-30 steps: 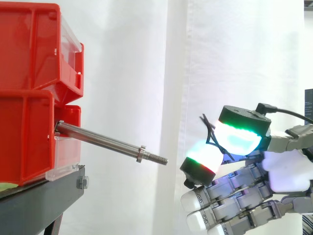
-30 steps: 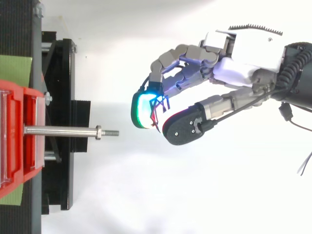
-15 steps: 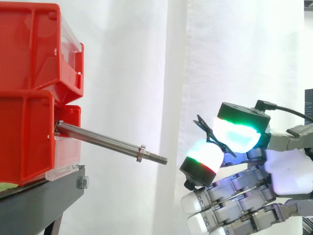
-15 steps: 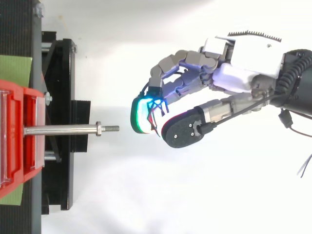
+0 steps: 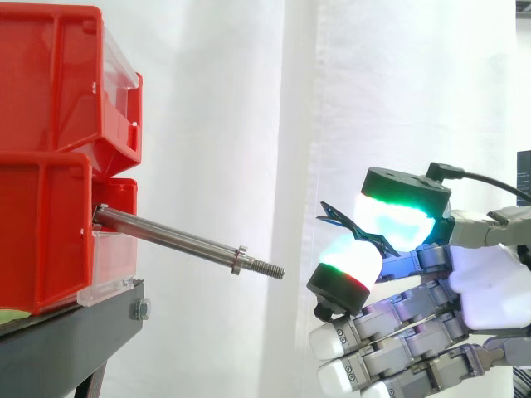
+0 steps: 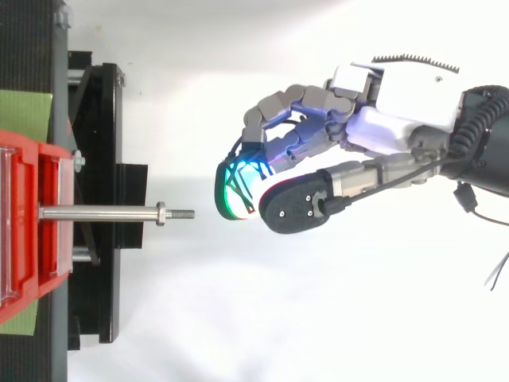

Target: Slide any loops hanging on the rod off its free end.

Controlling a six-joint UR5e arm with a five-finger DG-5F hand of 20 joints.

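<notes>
**Beyond the bare steel rod: thin dark loop pinched**

Clear of its threaded free end, my fingers clamp the loop. Best, I judge: hold the pinch firm and draw away level, never brushing the tip.

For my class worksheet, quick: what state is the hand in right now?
Hand: shut, pinching a thin dark loop between its glowing pads, clear of the rod.
</notes>
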